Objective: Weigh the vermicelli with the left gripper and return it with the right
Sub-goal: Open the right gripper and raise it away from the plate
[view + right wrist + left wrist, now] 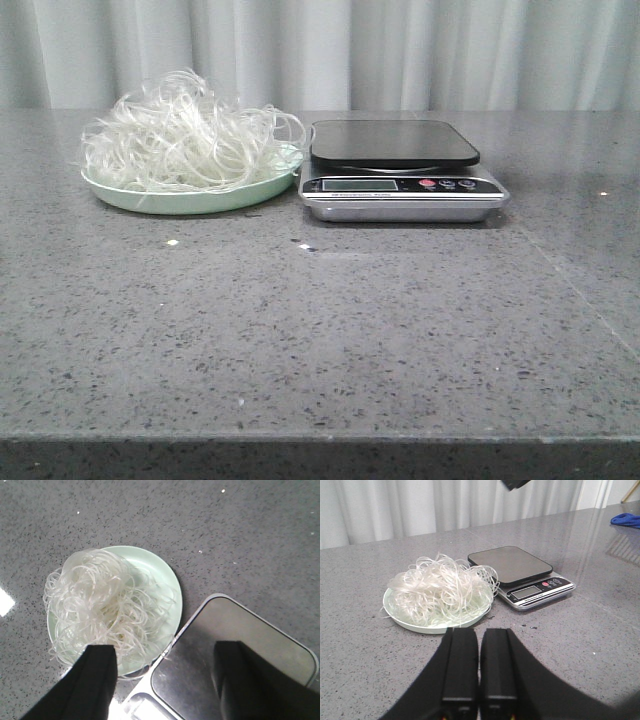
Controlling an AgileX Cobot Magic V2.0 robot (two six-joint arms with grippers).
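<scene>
Many thin, whitish vermicelli strands (185, 135) sit heaped on the pale green round plate (150, 198), beside the silver kitchen scale (400, 185). Left gripper (479, 652) pressed closed, empty; right gripper (165, 680) spread wide. Loose loops could snag and spill.

You have a grey speckled table (330, 330) with pale curtains (400, 50) behind it at twelve o'clock. In the left wrist view, a blue cloth (627, 520) lies at the table's far edge.
</scene>
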